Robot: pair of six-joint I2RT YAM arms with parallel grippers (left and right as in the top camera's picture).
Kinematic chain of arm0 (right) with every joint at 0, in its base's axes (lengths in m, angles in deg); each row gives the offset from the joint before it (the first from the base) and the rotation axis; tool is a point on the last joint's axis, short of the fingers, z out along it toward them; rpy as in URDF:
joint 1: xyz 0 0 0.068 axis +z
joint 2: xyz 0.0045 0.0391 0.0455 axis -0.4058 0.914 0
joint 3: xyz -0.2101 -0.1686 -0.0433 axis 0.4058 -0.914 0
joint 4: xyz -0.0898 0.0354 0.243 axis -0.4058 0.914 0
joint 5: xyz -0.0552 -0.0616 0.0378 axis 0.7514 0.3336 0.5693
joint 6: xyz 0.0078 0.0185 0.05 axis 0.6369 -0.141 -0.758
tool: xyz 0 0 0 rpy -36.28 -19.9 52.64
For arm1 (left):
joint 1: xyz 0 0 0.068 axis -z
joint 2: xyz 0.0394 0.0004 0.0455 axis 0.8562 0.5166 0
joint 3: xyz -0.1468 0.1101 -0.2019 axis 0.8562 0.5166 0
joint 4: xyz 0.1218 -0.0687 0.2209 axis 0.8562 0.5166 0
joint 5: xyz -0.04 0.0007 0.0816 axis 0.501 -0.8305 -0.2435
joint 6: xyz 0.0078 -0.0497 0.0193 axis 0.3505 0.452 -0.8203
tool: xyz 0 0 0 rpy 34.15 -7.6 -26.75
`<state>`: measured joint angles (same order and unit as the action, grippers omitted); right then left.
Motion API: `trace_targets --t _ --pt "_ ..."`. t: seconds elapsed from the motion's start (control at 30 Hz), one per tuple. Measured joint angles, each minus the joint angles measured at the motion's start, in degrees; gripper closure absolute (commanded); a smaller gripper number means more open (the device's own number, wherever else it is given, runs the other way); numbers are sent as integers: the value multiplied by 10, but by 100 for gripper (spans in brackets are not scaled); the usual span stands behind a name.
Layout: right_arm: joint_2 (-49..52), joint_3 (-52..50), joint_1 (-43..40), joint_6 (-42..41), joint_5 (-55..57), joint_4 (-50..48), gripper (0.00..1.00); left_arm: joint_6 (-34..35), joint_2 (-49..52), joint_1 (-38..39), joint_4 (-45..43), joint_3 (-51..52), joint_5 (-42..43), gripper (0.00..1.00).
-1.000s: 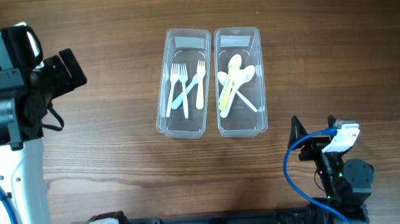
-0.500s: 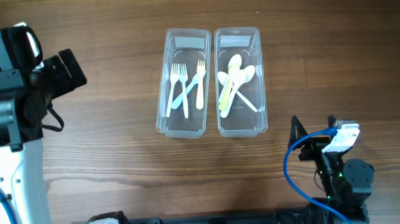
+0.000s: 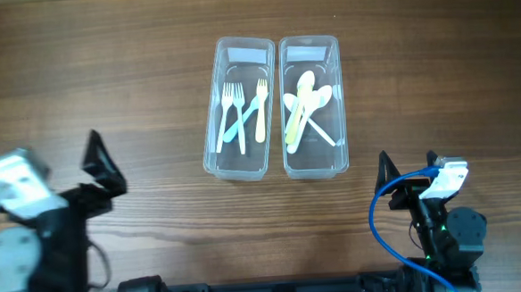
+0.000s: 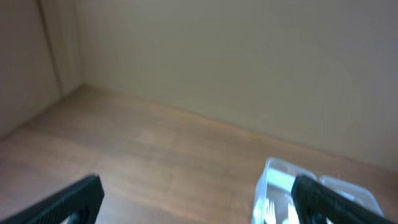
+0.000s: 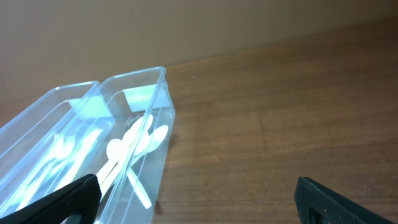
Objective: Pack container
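While the fork container (image 3: 245,56) and spoon container (image 3: 309,52) sit side by side mid-desk, with left gripper (image 4: 196,190) and right gripper (image 5: 198,190) spread wide and empty, expect light, slick, flexy plastic, best pinched over a rim wall.

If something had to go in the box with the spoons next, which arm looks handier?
Right, probably: the right tool, open and empty, sits close to the spoon box; the left tool, also open, is farther off, on the fork box side.
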<state>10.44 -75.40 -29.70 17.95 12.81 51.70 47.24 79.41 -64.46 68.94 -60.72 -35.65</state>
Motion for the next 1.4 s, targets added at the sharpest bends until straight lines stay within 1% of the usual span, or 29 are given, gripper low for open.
trace_targets --t 0.1,0.23,0.33,0.4,0.57,0.83,1.4 --pt "-1 -1 0 0 0 0 0 0 -76 11 -74 165 19 0" --pt "-1 -1 0 0 0 0 1 0 -165 24 -178 320 44 0" --pt "-1 -1 0 0 0 0 0 0 -219 26 -221 399 55 0" --pt "-1 -1 0 0 0 0 0 0 -241 26 -224 430 59 0" --pt "-1 -1 0 0 0 0 0 0 -277 26 -225 476 64 0" --pt "-1 -1 0 0 0 0 0 0 -282 26 -227 519 64 0" --pt "-1 -1 0 0 0 0 0 0 -282 26 -227 522 64 0"
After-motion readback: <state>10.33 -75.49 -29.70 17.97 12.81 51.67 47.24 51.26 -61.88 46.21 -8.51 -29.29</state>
